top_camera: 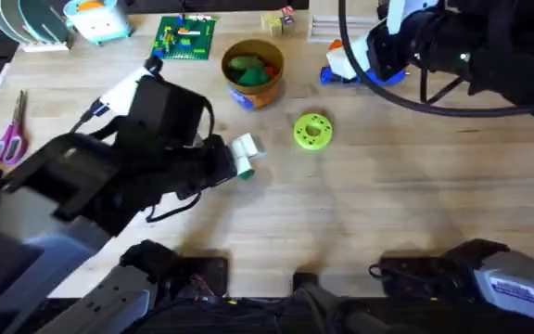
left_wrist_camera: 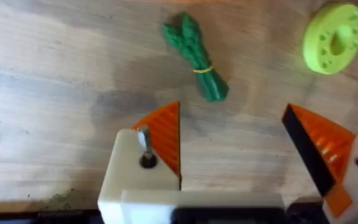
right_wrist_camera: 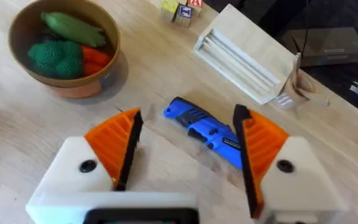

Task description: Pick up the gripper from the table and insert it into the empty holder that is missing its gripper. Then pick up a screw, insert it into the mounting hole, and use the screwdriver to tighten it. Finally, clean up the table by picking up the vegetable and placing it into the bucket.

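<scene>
Pale wooden table (top_camera: 387, 204); the bucket (top_camera: 252, 70) already holds toy greens, yet the vegetable (left_wrist_camera: 196, 56) lies on the wood just ahead of the left end effector (left_wrist_camera: 241, 146), spread and empty, a screw (left_wrist_camera: 144, 144) standing proud in its holder (left_wrist_camera: 138, 180); tightening and cleanup look outstanding; the right end effector (right_wrist_camera: 188, 149) is spread above the screwdriver (right_wrist_camera: 207, 132).

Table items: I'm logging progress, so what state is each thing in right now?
Left claw: open, above the table, a screw standing in one finger's hole.
Right claw: open, over the screwdriver.
Screwdriver: lying flat on the table, not held.
Vegetable: lying on the table, not held.
Bucket: upright, toy vegetables inside.
Green disc: flat on the table.
</scene>
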Controlling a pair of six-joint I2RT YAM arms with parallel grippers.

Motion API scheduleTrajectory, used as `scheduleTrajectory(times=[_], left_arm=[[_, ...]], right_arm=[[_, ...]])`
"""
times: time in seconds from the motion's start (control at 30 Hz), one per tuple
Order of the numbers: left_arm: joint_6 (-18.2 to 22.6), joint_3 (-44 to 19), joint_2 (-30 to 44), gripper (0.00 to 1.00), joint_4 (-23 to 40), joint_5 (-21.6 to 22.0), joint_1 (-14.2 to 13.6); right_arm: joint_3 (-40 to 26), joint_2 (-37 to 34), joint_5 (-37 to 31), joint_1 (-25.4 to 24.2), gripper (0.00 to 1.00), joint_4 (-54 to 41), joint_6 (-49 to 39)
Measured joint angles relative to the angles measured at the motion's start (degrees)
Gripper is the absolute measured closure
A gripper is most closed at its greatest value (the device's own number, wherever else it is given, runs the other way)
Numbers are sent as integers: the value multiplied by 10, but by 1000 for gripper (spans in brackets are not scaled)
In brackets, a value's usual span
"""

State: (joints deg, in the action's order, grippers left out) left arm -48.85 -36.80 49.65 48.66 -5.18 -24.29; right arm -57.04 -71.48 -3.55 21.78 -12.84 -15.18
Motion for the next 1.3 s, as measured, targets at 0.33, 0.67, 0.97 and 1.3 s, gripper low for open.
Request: scheduleTrajectory(times=[0.33,0.67,0.97,1.3], left_arm=[[-68,-84,233,8,23,26,0],[-95,-138,307,8,48,70,0],[-130,-138,369,8,49,80,0],[-149,-140,382,446,52,74,0]], right_arm=[[0,0,0,0,126,0,0],[0,0,0,0,123,0,0],[0,0,0,0,123,0,0],[0,0,0,0,123,0,0]])
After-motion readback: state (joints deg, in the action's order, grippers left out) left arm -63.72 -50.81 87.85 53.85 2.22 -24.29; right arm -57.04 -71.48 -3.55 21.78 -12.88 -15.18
